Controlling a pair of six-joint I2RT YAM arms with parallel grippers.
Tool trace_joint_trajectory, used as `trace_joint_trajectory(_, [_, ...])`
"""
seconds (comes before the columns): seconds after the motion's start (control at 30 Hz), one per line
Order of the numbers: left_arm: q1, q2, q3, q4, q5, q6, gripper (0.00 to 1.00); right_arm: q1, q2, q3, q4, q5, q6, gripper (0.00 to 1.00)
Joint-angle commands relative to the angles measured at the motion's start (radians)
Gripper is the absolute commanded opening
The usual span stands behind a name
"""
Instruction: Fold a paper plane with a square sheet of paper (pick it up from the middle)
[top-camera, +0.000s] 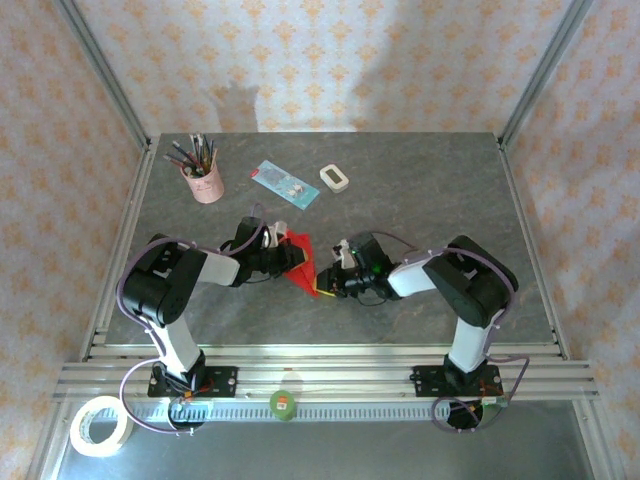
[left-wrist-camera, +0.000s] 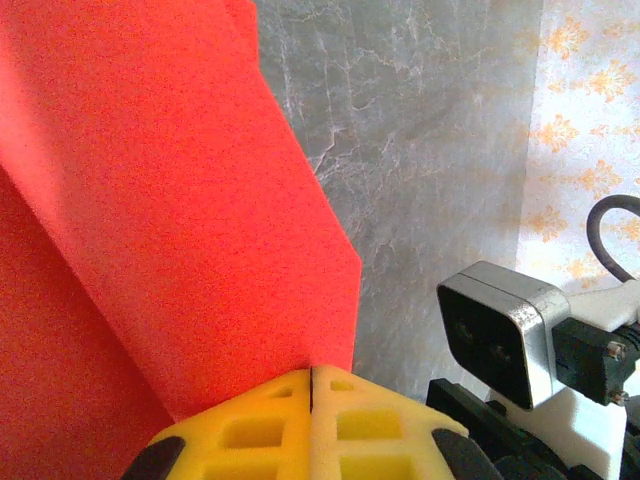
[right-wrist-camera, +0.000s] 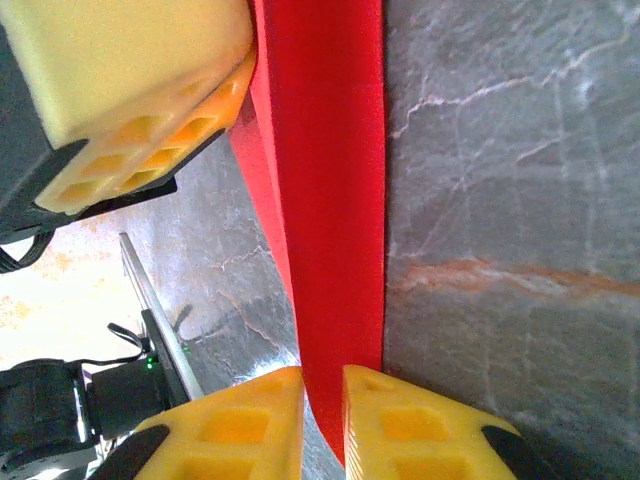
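The red sheet of paper (top-camera: 303, 262), folded into a creased, pointed shape, hangs between both grippers at the table's middle. My left gripper (top-camera: 290, 258) holds its left side. In the left wrist view the yellow jaws (left-wrist-camera: 312, 375) are pressed together on the edge of the red paper (left-wrist-camera: 180, 200). My right gripper (top-camera: 335, 280) is at the paper's lower right tip. In the right wrist view its jaws (right-wrist-camera: 323, 385) stand slightly apart, with the narrow red fold (right-wrist-camera: 335, 200) running between them and a gap beside it. The left gripper's fingers (right-wrist-camera: 140, 90) show at the top left.
A pink cup of pens (top-camera: 203, 180), a light blue card (top-camera: 285, 183) and a small white block (top-camera: 334, 178) lie at the back of the grey table (top-camera: 430, 190). A tape roll (top-camera: 100, 427) sits at the near left, by the rail.
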Motion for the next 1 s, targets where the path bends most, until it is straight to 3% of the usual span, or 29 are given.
trace_joint_trajectory(0.0, [-0.007,0.011,0.014,-0.01,-0.021,0.016,0.04,-0.004,-0.009,-0.013,-0.061,-0.027,-0.03,0.17])
trace_joint_trajectory(0.97, [-0.007,0.036,0.01,-0.031,-0.059,-0.003,0.02,-0.002,0.064,0.009,-0.133,0.011,-0.054,0.1])
